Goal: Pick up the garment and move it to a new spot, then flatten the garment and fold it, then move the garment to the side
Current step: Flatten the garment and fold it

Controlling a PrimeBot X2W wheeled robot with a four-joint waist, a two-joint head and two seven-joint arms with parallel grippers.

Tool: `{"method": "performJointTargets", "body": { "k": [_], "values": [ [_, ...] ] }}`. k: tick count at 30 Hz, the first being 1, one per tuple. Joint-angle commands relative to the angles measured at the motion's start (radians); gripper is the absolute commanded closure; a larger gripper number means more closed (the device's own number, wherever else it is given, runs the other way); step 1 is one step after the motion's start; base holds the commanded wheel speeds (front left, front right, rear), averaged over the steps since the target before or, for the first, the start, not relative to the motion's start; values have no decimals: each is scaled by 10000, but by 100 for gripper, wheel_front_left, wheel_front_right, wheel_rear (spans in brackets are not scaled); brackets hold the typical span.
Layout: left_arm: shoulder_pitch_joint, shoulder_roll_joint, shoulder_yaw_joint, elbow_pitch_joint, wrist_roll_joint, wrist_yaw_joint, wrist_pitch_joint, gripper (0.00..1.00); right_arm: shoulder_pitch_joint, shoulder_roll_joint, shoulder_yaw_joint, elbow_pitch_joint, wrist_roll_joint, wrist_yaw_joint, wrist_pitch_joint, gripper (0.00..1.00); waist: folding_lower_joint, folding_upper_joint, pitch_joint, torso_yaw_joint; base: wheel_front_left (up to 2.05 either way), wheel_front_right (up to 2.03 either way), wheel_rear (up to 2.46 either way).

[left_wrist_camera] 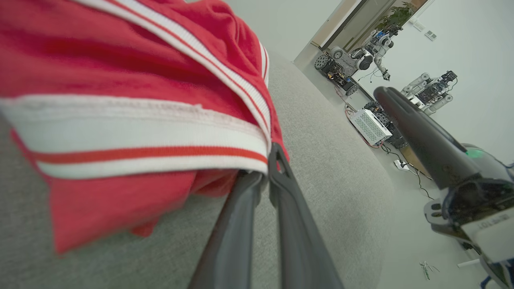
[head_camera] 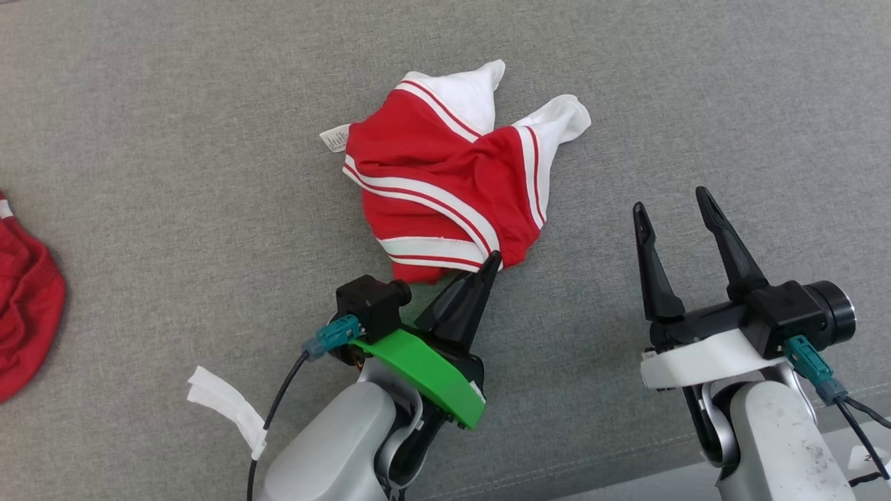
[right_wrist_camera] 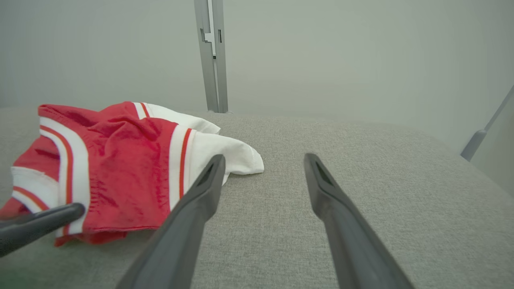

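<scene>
Head view: garment (head_camera: 445, 181) lies crumpled on gray cushion (head_camera: 139, 139); left gripper (head_camera: 493, 259) is clamped on its near hem, prob. for lifting; right gripper (head_camera: 672, 202) waits beside, fingers apart. L wrist view: striped hem sits between closed fingers. R wrist view: garment is left of it, no contact.

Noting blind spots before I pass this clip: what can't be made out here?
Red fabric item, head view: cut off by the left edge; its kind is unclear.
Small white label on the crumpled red-and-white striped garment, head view: print too small to read.
Left gripper, left wrist view: the garment's hem overlaps its fingertips, hiding how much cloth is pinched.
</scene>
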Motion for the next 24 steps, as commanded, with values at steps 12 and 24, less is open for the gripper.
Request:
{"method": "performJointTargets", "body": {
  "k": [12,24],
  "values": [
    [-2459,519,-911,-684,-1468,-26,580,100,-73,-15,149,137,485,-14,-1,0,0,-1,-770,-446,0,0,0],
    [-6955,268,-39,-858,-3425,-27,1446,100,228,-14,278,186,1136,-14,-1,0,0,-1,-1389,-1808,0,0,0]
  ]
}}
